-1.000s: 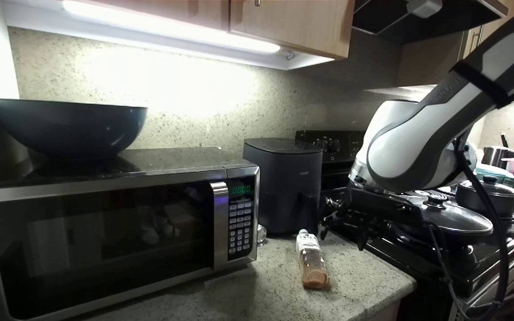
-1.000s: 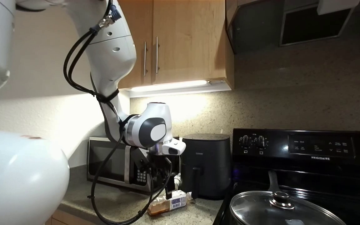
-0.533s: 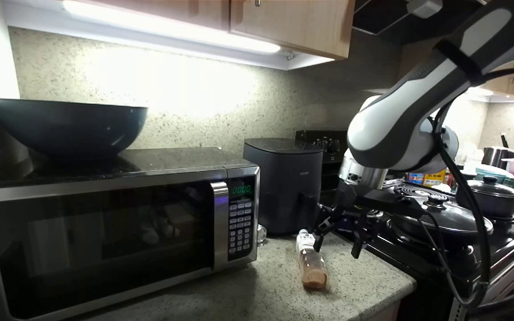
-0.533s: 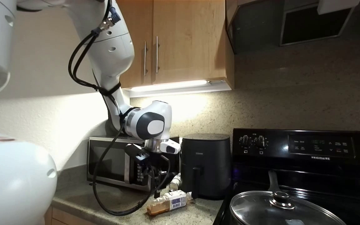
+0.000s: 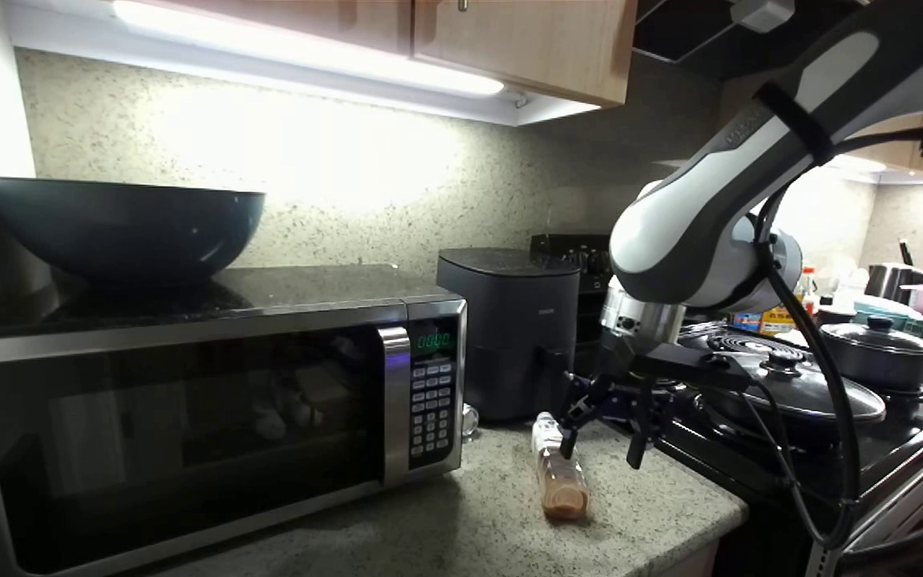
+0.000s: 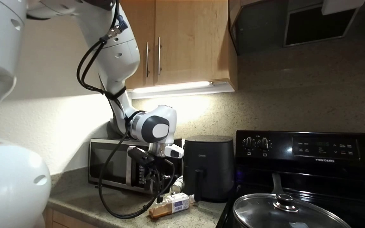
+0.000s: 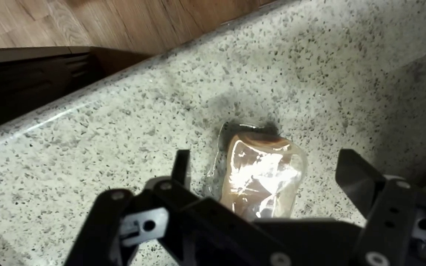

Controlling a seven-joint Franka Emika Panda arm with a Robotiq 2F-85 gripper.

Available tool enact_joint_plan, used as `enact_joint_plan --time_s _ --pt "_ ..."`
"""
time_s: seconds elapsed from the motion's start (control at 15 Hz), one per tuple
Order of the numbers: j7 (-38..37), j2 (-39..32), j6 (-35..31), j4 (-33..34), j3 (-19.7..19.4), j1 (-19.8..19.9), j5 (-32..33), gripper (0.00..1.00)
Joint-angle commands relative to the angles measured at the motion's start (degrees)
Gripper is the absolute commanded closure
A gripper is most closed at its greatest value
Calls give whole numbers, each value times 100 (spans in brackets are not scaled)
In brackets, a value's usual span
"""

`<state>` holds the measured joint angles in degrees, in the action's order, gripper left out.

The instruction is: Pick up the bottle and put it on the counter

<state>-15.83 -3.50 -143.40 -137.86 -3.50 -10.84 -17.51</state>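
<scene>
Edges and Clearance

Gripper [image 7: 264,164]: jaws spread wide; wrist view shows the bottle [image 7: 261,177] between them. Bottle lies on its side on the counter [image 7: 131,136]. Speckled strip separates its base from the edge [image 7: 50,119]; wood floor [image 7: 154,22] lies beyond.

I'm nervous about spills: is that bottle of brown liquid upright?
No, it's on its side: in both exterior views, the bottle lies lengthwise along the counter.

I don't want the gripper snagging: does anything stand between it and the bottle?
Nothing visible does. In the wrist view, the bottle lies on the counter, framed between the jaws of the open gripper.
</scene>
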Motion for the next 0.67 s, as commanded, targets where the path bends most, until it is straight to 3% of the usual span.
enact_joint_plan --time_s 0.0,0.6 --pt "-92 -267 37 204 268 324 81 0" --pt "-34 -675 11 549 414 541 38 0"
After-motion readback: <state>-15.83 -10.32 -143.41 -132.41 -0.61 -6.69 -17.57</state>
